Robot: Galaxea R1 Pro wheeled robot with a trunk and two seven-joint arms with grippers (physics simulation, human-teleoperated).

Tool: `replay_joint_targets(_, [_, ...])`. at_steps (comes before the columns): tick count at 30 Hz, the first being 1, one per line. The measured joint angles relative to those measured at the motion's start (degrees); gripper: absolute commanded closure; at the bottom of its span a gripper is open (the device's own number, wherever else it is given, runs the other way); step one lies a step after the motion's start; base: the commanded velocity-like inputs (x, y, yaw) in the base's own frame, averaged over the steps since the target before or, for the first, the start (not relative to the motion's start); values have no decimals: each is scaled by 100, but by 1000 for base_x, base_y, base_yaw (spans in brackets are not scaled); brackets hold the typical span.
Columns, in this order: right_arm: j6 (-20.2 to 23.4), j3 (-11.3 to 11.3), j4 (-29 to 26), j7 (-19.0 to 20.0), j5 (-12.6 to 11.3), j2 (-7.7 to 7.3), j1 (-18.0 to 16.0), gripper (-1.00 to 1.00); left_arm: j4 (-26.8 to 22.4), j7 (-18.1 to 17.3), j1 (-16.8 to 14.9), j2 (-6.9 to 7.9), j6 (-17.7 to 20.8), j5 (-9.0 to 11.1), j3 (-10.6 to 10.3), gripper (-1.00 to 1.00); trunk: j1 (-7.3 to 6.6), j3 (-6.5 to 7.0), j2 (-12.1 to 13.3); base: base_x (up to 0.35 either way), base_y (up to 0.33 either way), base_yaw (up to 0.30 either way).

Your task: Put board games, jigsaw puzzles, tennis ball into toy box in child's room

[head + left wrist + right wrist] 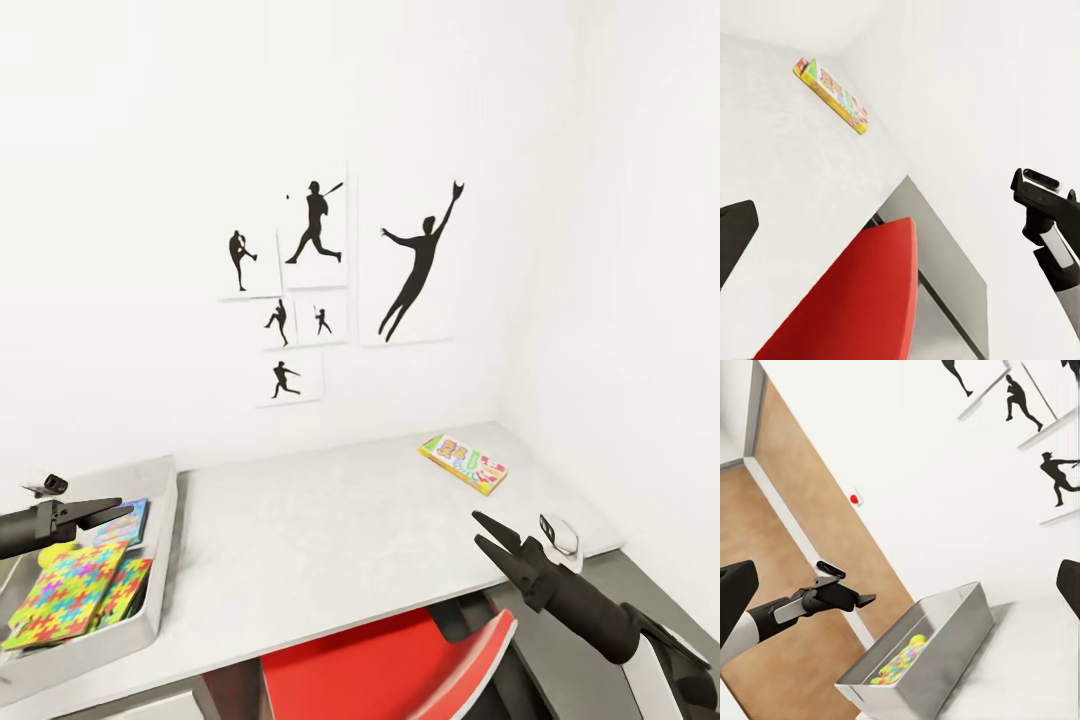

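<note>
The right gripper (484,533) hangs over the front of the table (330,520) with its two dark fingers parted by a narrow gap and nothing between them. The left gripper (118,512) hovers just above the toy box (160,560) at the table's left end; its fingers look close together and empty, though how far apart they stand cannot be told for certain.

Inside the toy box lie the bright jigsaw puzzles (65,592), a blue board game (125,525) tucked behind them, and, in the right wrist view, the tennis ball (917,640).

The one toy left on the table is the last board game (463,462), a green, red and yellow box lying flat near the far right corner, well apart from both grippers. It looks thin, stiff and light, with a smooth lid that may slip. Lying flat, it probably calls for wider jaws, closing across its short side near the middle.

A red chair (400,665) sits tucked under the table's front edge.
</note>
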Motion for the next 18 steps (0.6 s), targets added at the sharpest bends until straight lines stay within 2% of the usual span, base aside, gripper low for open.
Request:
replay_joint_targets(11, [0,0,0,0,7,0,0,-100,0,0,0,0,2,-5,1,-100,0,0,0,29,-10,0])
replay_joint_targets(18, [-12,1,1,0,12,0,-1,-100,-1,0,1,0,1,-2,-1,-100,-1,1,0,173,33,44])
